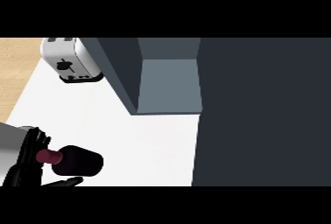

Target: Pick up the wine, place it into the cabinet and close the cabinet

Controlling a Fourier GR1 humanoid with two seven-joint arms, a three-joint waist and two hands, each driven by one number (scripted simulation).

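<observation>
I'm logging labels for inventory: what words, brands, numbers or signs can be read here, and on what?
None: no text can be read anywhere. The wine bottle shows no label, the toaster shows only a dark lever, and the cabinet is plain.

white counter [149, 140] carries a toaster [71, 59] and cabinet [168, 83].

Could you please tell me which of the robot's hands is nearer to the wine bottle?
Left. The left hand is right beside the wine bottle, at its capped neck end near the view's lower left. The right hand is not in view.
</observation>
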